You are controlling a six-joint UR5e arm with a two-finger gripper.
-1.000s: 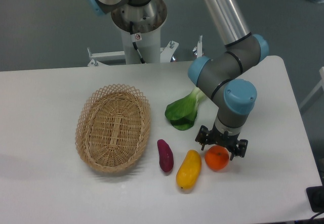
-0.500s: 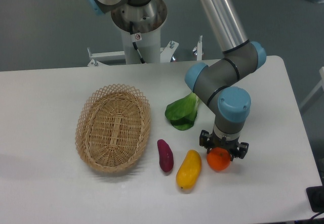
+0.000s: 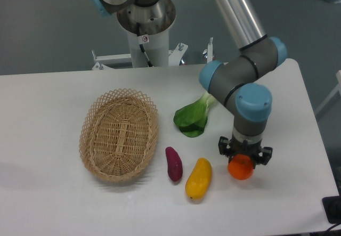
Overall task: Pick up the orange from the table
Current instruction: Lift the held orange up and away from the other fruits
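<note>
The orange (image 3: pixel 241 170) is small, round and bright orange, at the front right of the white table (image 3: pixel 48 103). My gripper (image 3: pixel 244 158) points straight down right over it. The black fingers (image 3: pixel 223 146) sit on either side of the orange's upper half, closed against it. The wrist hides the top of the orange. I cannot tell whether the orange touches the table or hangs just above it.
A yellow-orange mango-like fruit (image 3: pixel 199 178) and a purple sweet potato (image 3: pixel 173 163) lie left of the orange. A green leafy vegetable (image 3: pixel 192 119) lies behind them. A wicker basket (image 3: pixel 119 135) stands at the left. The table's right edge (image 3: pixel 319 140) is close by.
The gripper closed on the orange. Gripper and orange have since shifted together a little to the right, away from the mango-like fruit.
</note>
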